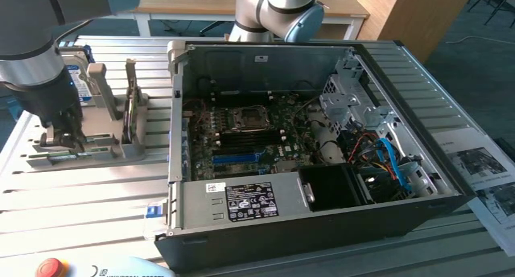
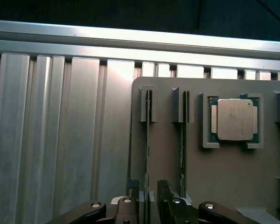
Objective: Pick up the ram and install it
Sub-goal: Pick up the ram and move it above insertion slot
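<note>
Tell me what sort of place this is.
Probably a robotics lab bench for computer assembly: an open computer case on a slatted aluminium table, a grey fixture holding ram sticks and a processor chip, and a red emergency-stop button nearby.

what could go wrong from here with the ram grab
The open tool straddles the ram edge-on; closing off-centre might tilt it in the holder. One finger sits between it and the second stick, so it could knock that one.
</note>
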Controlling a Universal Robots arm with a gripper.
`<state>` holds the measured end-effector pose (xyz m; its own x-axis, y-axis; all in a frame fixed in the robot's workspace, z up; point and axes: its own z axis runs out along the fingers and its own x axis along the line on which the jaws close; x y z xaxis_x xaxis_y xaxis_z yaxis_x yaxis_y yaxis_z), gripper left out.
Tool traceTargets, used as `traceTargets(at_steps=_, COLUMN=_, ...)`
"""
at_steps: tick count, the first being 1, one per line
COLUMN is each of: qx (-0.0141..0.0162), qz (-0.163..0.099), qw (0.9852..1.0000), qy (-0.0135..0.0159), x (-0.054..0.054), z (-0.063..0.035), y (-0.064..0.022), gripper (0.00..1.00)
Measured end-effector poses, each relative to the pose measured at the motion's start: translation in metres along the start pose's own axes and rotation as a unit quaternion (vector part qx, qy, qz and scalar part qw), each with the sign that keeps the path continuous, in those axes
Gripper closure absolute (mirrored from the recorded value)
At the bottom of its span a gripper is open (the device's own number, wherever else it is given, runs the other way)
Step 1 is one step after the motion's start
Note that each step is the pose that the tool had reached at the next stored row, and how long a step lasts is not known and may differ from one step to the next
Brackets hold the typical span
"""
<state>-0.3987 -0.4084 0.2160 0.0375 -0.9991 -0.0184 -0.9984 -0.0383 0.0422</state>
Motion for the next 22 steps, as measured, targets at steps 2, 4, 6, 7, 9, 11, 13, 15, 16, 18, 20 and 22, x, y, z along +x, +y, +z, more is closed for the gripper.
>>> traceTargets(at_steps=2, qx=0.0, qz=0.0, qw=1.0, qy=0.0, x=0.0, z=0.0027, y=-0.0001, gripper=0.7)
traceTargets(at_steps=4, qx=0.0, qz=0.0, qw=1.0, qy=0.0, x=0.0001, z=0.0049, y=-0.0002, gripper=0.7)
traceTargets(at_steps=6, qx=-0.0001, qz=0.0, qw=1.0, qy=0.0001, x=0.0001, z=0.005, y=-0.0002, gripper=0.7)
traceTargets(at_steps=7, qx=-0.0002, qz=0.0, qw=1.0, qy=0.0001, x=0.0001, z=0.005, y=-0.0002, gripper=0.7)
traceTargets(at_steps=9, qx=-0.0001, qz=0.0, qw=1.0, qy=0.0, x=0.0001, z=0.0051, y=-0.0002, gripper=0.7)
traceTargets(at_steps=11, qx=-0.0001, qz=-0.002, qw=1.0, qy=0.0001, x=0.0001, z=0.0051, y=-0.0002, gripper=0.7)
traceTargets(at_steps=13, qx=-0.0002, qz=-0.007, qw=1.0, qy=0.0003, x=0.0001, z=0.0052, y=-0.0003, gripper=0.7)
traceTargets(at_steps=15, qx=-0.0002, qz=-0.011, qw=0.9999, qy=0.0005, x=0.0001, z=0.0052, y=-0.0002, gripper=0.7)
traceTargets(at_steps=16, qx=-0.0002, qz=-0.011, qw=0.9999, qy=0.0005, x=0.0001, z=0.0052, y=-0.0003, gripper=0.7)
traceTargets(at_steps=18, qx=-0.0002, qz=-0.011, qw=0.9999, qy=0.0005, x=0.0001, z=0.0052, y=-0.0002, gripper=0.7)
traceTargets(at_steps=20, qx=0.0, qz=-0.011, qw=0.9999, qy=0.0003, x=0.0001, z=0.0068, y=-0.0004, gripper=0.7)
traceTargets(at_steps=22, qx=-0.0002, qz=-0.011, qw=0.9999, qy=0.0003, x=0.0001, z=0.0086, y=-0.0004, gripper=0.7)
